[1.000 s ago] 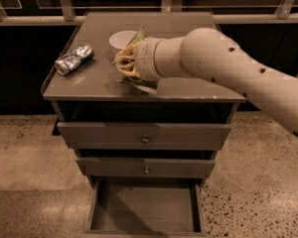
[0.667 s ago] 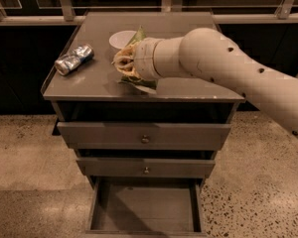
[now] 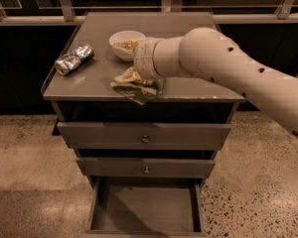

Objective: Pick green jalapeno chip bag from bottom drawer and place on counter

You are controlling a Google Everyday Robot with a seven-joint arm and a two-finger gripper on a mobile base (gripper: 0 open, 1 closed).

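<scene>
Green jalapeno chip bag [image 3: 139, 87]: small crumpled foil snack bag with pale edges, lying flat on the counter near its front edge, one corner reaching out over the lip; it sits just below the gripper.
Counter [image 3: 188, 90]: flat grey rectangular cabinet top with pale, slightly chipped edges, wider than the drawers beneath it.
Gripper [image 3: 130, 61]: at the tip of the arm, over the middle front of the counter, between the bowl and the bag; it is spread wide; whether it touches the bag cannot be told.
Arm [image 3: 223, 68]: thick cream-coloured tube with small dark holes, reaching in from the right and across the counter.
Bottom drawer [image 3: 144, 207]: lowest and deepest grey drawer, pulled well out, plain grey interior facing up.
Upper drawers [image 3: 145, 139]: two grey fronts with small round knobs, stepped one below the other.
White bowl [image 3: 120, 36]: round, on the counter just behind the gripper.
Crushed can [image 3: 74, 59]: silver-blue, lying on its side near the left edge, well apart from the bag.
Floor [image 3: 25, 157]: speckled pale stone around the cabinet.
</scene>
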